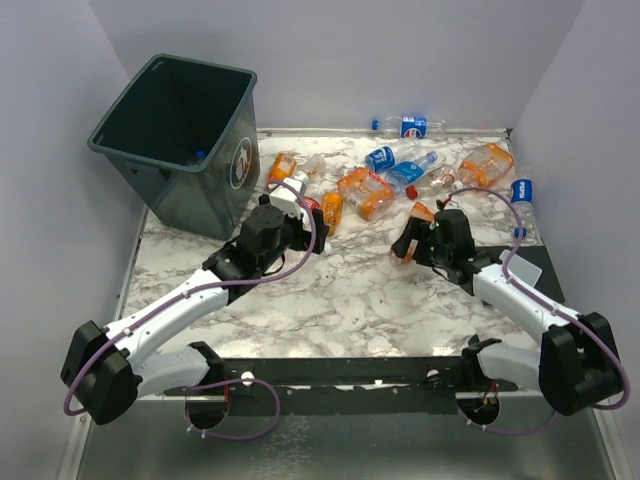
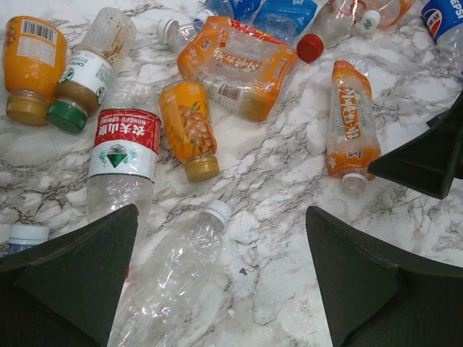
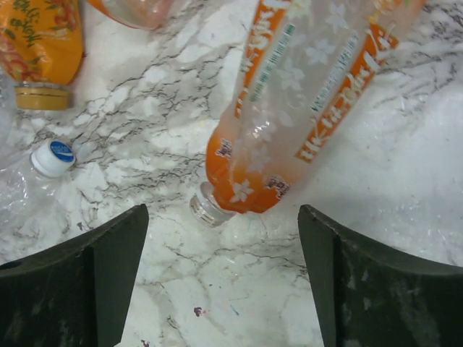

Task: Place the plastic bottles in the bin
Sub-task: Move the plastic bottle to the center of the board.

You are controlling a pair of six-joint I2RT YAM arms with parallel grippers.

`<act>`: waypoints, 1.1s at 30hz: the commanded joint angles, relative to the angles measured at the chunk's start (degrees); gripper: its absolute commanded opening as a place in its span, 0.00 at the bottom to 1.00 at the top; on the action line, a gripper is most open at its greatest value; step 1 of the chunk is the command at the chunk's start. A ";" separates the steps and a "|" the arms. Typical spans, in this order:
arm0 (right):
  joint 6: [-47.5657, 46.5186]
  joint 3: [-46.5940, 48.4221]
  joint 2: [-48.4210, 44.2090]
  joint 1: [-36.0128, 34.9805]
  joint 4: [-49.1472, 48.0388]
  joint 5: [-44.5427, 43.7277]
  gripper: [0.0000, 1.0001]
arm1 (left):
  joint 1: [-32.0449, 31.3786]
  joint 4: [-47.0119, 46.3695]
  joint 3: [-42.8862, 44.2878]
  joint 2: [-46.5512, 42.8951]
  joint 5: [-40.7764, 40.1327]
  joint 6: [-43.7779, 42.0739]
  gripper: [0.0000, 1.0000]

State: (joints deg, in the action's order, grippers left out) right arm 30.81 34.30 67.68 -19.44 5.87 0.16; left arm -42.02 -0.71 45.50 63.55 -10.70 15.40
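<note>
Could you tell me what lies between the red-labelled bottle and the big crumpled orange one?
A small tan-capped orange bottle, in the left wrist view.

Looking into a pale, boxed-in cell.
Showing white-grey marbled tabletop (image 1: 340,300), blank lavender-white walls (image 1: 400,50) on three sides, black strip (image 1: 340,372) along the near edge; glowing under soft, even light.

The left arm (image 1: 190,300) and right arm (image 1: 520,295) stretch forward, wrists tipped down. The left gripper (image 2: 222,213) gapes wide, empty; the right gripper (image 3: 222,210) is spread too, clasping nothing.
</note>
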 commanded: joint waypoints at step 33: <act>-5.22 10.53 16.98 1.85 2.55 -4.53 0.50 | -3.41 1.94 0.49 -1.53 -2.28 -1.24 0.99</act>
State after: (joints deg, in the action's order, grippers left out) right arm 31.90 44.45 89.03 -13.74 5.93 -3.20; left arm -45.12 0.21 45.50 63.55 -11.66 14.72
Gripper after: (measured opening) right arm 0.558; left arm 0.990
